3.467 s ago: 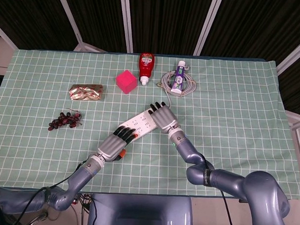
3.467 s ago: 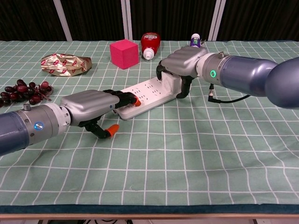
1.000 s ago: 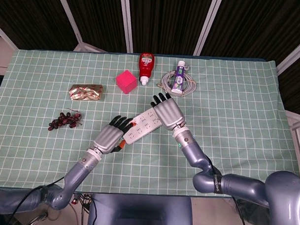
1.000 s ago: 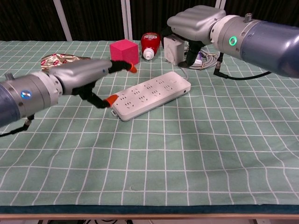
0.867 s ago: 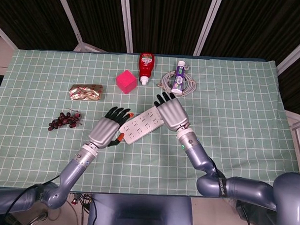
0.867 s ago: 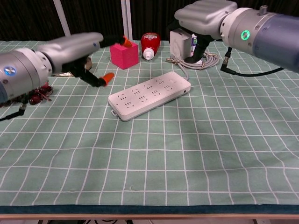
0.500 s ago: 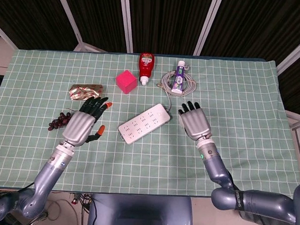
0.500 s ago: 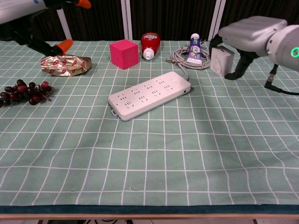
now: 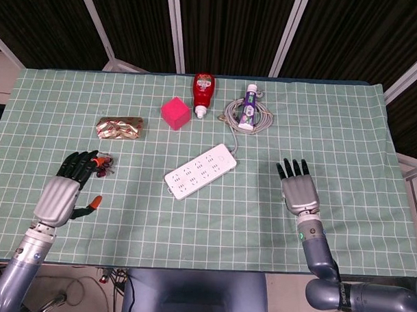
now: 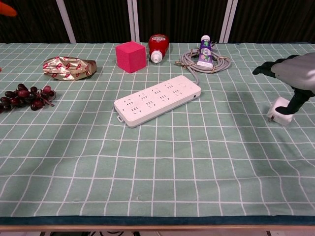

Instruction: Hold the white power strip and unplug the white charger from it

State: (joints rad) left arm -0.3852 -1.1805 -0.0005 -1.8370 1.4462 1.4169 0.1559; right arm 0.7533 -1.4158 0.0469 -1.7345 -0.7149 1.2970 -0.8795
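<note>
The white power strip (image 9: 200, 171) (image 10: 157, 100) lies flat and diagonal in the middle of the green checked cloth, with nothing plugged into it and no hand on it. The white charger (image 10: 279, 111) sits on the cloth at the far right, well apart from the strip. My right hand (image 9: 298, 188) (image 10: 294, 73) hovers over it with fingers stretched out; only its thumb reaches down beside the charger. The head view hides the charger under that hand. My left hand (image 9: 67, 189) is far left, fingers spread and holding nothing.
Grapes (image 10: 27, 97) lie just beyond my left hand. A gold wrapper (image 9: 120, 128), pink cube (image 9: 176, 113) and red bottle (image 9: 202, 91) stand at the back. The strip's coiled cable (image 10: 189, 61) carries a purple tube (image 9: 249, 106).
My right hand carried the charger off the strip, rightward and down to the cloth, then spread its fingers. My left hand let go of the strip and withdrew to the far left.
</note>
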